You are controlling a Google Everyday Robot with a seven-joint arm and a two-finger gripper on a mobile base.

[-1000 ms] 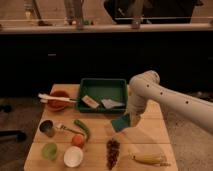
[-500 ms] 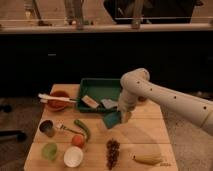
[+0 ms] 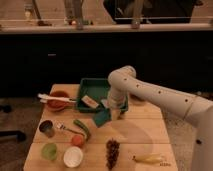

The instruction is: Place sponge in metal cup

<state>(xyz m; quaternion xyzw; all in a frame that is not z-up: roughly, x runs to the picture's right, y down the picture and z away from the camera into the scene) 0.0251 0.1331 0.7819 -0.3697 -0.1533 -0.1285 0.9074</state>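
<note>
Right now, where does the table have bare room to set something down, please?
The table is bare at picture right, between green tray, grapes and banana. Picture left is crowded: metal cup, green cup, white bowl. The gripper holds the sponge before the tray.

Gripper [image 3: 113, 113] with sponge [image 3: 102, 118] above table [image 3: 145, 133]

Pale, matt wood planks form the bench [image 3: 141, 133], which carries a dull grey metal cup [image 3: 47, 128] with a faint shine and a smooth green tray [image 3: 100, 89] that looks plastic. The smooth white arm's [image 3: 156, 95] hand [image 3: 114, 112], just before the tray, grips a soft-looking matt teal sponge [image 3: 102, 118].
</note>
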